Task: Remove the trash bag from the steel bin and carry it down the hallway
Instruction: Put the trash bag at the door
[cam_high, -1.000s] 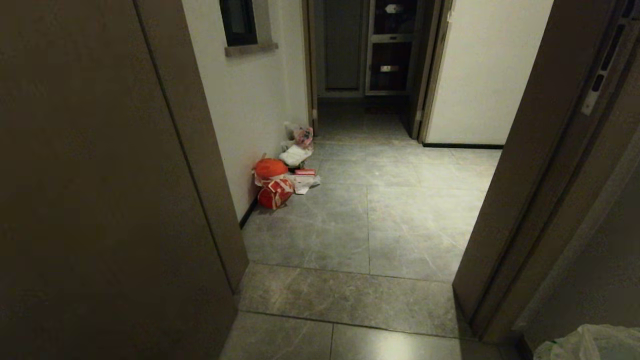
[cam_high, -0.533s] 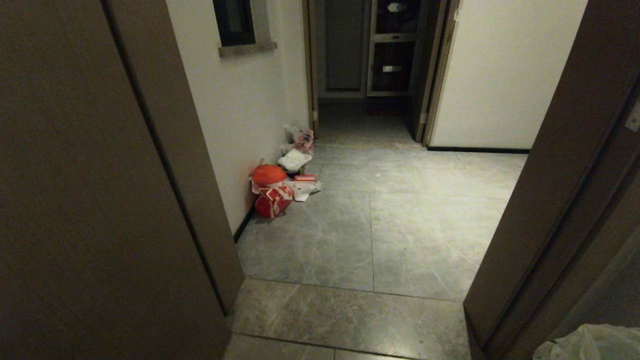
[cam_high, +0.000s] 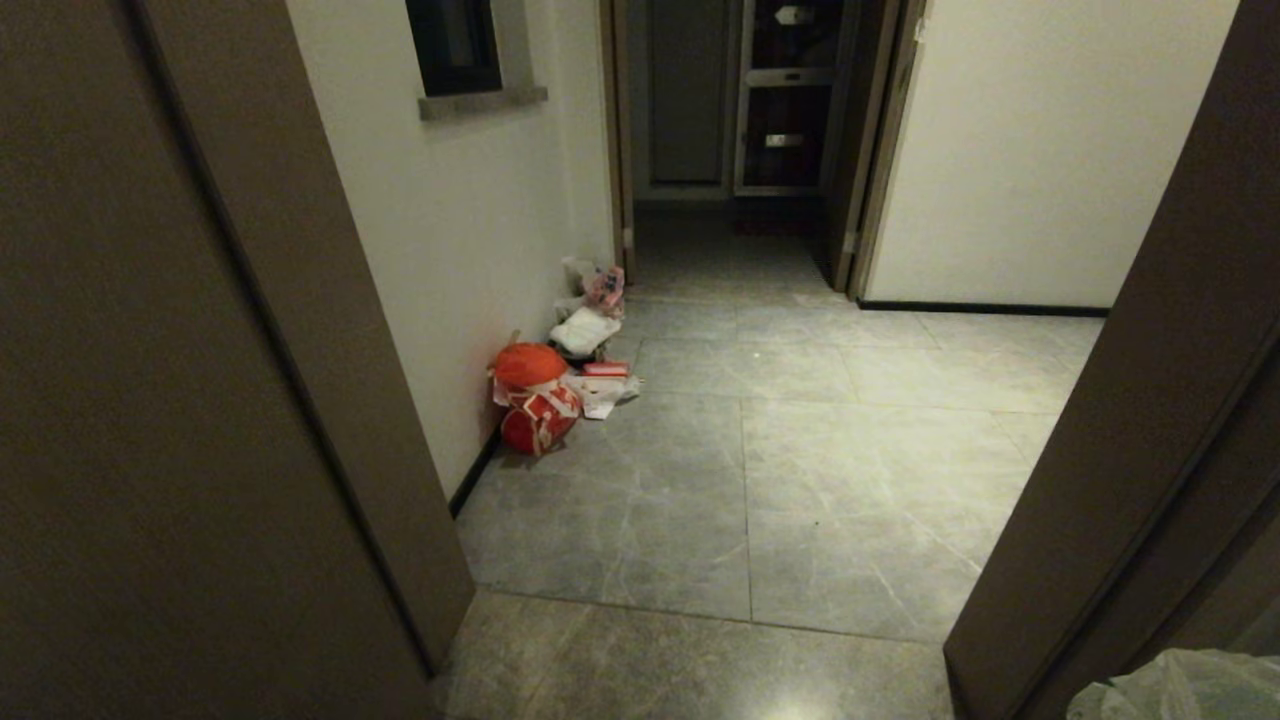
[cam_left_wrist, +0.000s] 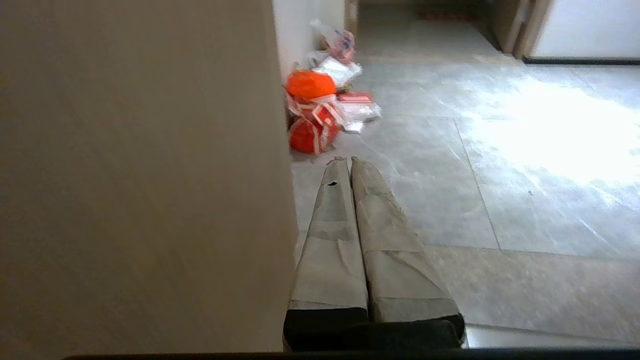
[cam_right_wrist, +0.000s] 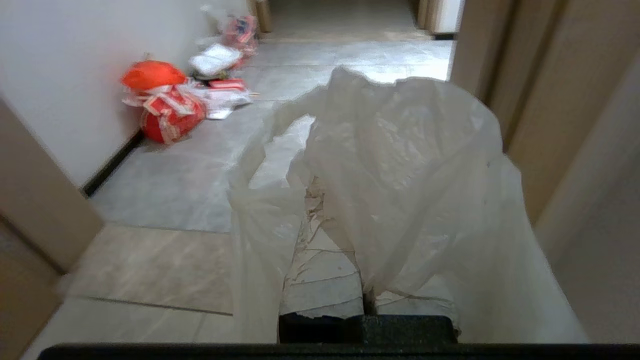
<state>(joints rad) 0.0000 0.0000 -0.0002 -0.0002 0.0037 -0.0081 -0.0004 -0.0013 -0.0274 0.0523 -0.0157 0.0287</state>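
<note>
As the robot faces the hallway (cam_high: 800, 470), its right tool (cam_right_wrist: 332, 235) grips the trash bag (cam_right_wrist: 400, 165) clear of the floor for carrying; the left tool (cam_left_wrist: 350, 165) is closed, empty.

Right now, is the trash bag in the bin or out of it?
Out. The trash bag hangs draped over the right gripper, whose jaws are shut on it; no bin is in view.

The head view looks forward and down through a doorway into the hallway (cam_high: 800, 430). Both wrist views sit lower and nearer the floor, facing the same way: the left by the left door frame (cam_left_wrist: 150, 175), the right behind the trash bag (cam_right_wrist: 400, 175). All three share the far-left orange bag (cam_high: 535, 395).
</note>
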